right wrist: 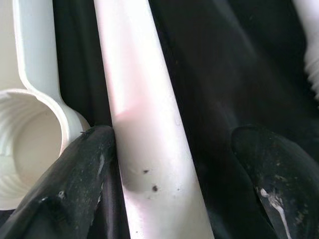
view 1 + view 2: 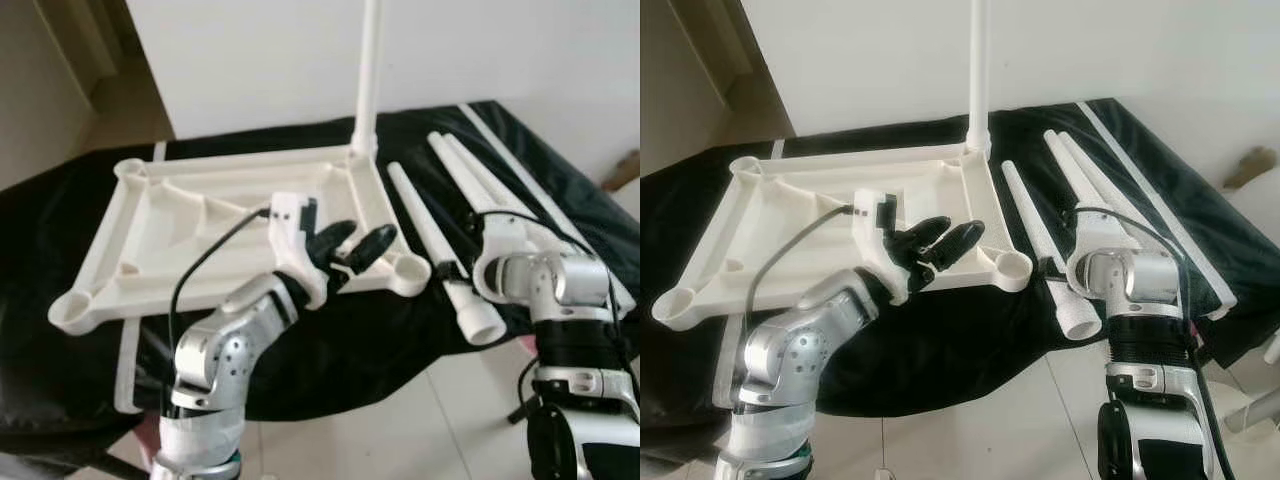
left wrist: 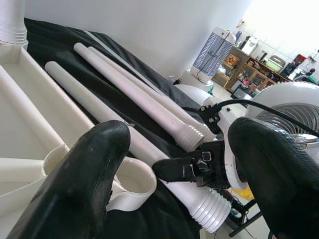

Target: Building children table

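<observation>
One tabletop (image 2: pixel 100 250) is counted, lying upside down on one black cloth (image 2: pixel 40 220). Four legs are counted in all: one upright leg (image 2: pixel 368 80) is set in a corner of the tabletop, and three loose legs (image 2: pixel 425 225) are laid side by side on the cloth. Three empty sockets (image 2: pixel 75 310) are seen at the remaining corners. Two grippers are counted, the left gripper (image 2: pixel 350 248) and the right gripper (image 1: pixel 169 149), each with two black fingers.

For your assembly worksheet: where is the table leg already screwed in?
In the left eye view, the upright leg stands in the far right corner socket of the upside-down tabletop, beside the loose legs.
</observation>
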Controlling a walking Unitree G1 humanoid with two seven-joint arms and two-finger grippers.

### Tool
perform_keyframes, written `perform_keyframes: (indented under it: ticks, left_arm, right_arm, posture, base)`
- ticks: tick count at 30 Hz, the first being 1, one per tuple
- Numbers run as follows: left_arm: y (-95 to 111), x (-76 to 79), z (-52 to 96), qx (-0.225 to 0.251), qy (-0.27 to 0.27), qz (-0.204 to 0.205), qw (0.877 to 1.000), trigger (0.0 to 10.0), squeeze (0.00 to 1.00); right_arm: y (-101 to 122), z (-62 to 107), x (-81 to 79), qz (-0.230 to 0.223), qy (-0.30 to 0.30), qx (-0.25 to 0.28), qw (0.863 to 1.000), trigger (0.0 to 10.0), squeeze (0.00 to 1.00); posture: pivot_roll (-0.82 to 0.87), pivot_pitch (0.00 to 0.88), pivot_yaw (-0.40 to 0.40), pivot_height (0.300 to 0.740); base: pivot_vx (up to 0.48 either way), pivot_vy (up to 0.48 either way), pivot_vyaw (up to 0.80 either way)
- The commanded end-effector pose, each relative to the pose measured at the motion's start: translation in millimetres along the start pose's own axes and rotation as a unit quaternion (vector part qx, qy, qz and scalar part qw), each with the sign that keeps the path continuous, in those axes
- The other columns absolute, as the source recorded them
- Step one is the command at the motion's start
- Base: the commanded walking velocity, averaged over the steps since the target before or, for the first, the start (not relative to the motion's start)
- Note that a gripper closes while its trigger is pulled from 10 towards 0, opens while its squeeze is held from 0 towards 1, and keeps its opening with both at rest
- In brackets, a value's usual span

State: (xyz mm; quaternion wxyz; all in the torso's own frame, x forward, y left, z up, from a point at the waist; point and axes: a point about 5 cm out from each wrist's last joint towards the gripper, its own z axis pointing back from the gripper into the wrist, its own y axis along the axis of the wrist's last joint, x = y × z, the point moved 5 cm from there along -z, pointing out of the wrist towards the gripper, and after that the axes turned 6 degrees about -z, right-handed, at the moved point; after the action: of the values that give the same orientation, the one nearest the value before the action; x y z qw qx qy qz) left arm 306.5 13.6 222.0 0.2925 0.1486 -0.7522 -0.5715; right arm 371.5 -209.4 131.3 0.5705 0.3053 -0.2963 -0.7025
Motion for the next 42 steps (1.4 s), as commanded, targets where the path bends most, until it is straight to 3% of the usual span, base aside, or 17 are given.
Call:
perform_keyframes:
  ticks: [1,9,17,18,21,22,23,28,29,30,31,39,42]
  left_arm:
    - [3,1.4,-0.6,0.003,-0.002,-0.003,1.000,10.0,0.00]
    - [4,0.8,-0.6,0.005,0.000,-0.004,1.000,10.0,0.00]
    - [3,1.3,-1.8,0.004,-0.002,-0.003,1.000,10.0,0.00]
    - [3,1.8,-2.1,0.004,-0.003,-0.002,1.000,10.0,0.00]
    - [2,2.3,-2.5,0.003,-0.003,-0.001,1.000,10.0,0.00]
    - [2,2.3,-2.5,0.003,-0.003,-0.001,1.000,10.0,0.00]
    - [1,2.0,-2.7,0.004,-0.002,0.001,1.000,10.0,0.00]
    - [0,1.5,-3.0,0.003,0.000,0.002,1.000,10.0,0.00]
    - [-1,1.4,-3.1,0.004,0.000,0.002,1.000,10.0,0.00]
    - [0,1.3,-3.4,0.005,0.001,0.002,1.000,10.0,0.00]
    - [0,1.2,-3.5,0.006,0.001,0.002,1.000,10.0,0.00]
    - [3,0.2,-4.5,0.010,0.003,0.000,1.000,10.0,0.00]
    - [7,-2.1,-5.6,0.016,0.005,-0.004,1.000,10.0,0.00]
  right_arm:
    - [-4,-3.5,-6.0,0.005,0.009,-0.017,1.000,10.0,0.00]
    - [-8,-10.4,-14.6,0.008,0.030,-0.037,0.999,10.0,0.00]
    - [-11,-16.3,-24.5,-0.023,0.065,-0.076,0.995,10.0,0.00]
    - [-11,-16.6,-26.3,-0.031,0.071,-0.087,0.993,9.0,0.00]
    - [-12,-17.5,-28.2,-0.040,0.078,-0.102,0.991,8.6,0.00]
    - [-12,-17.5,-28.2,-0.040,0.078,-0.102,0.991,8.6,0.00]
    - [-13,-18.7,-28.3,-0.063,0.084,-0.121,0.987,10.0,0.00]
    - [-15,-19.5,-29.6,-0.095,0.096,-0.148,0.980,9.5,0.00]
    - [-14,-19.9,-28.9,-0.097,0.096,-0.151,0.979,3.4,0.00]
    - [-14,-20.1,-29.1,-0.101,0.101,-0.154,0.978,2.9,0.00]
    - [-14,-20.3,-28.7,-0.100,0.102,-0.157,0.977,0.0,0.00]
    - [-13,-22.1,-28.3,-0.112,0.107,-0.167,0.974,0.0,0.00]
    - [-3,-23.1,-26.8,-0.106,0.114,-0.149,0.977,0.0,0.00]
  posture:
    - [0.03,0.009,0.029,0.740]
    - [0.03,0.003,0.028,0.740]
    - [0.03,0.000,0.024,0.740]
    - [0.02,0.000,0.023,0.740]
    - [0.02,0.000,0.018,0.740]
    - [0.02,0.000,0.018,0.740]
    - [0.02,0.000,0.013,0.740]
    - [0.02,0.000,0.007,0.740]
    - [0.02,0.000,0.004,0.740]
    - [0.02,0.000,0.000,0.740]
    - [0.02,0.000,-0.001,0.740]
    - [0.03,0.000,-0.007,0.740]
    - [0.03,0.000,-0.011,0.740]
  base:
    - [0.000,0.000,0.00]
    - [0.000,0.000,0.00]
    - [0.000,0.000,0.00]
    - [0.000,0.000,0.00]
    - [0.000,0.000,0.00]
    - [0.000,0.000,0.00]
    - [0.000,0.000,0.00]
    - [0.000,0.000,0.00]
    - [0.000,0.000,0.00]
    - [0.000,0.000,0.00]
    - [0.000,0.000,0.00]
    - [0.000,0.000,0.00]
    - [0.000,0.000,0.00]
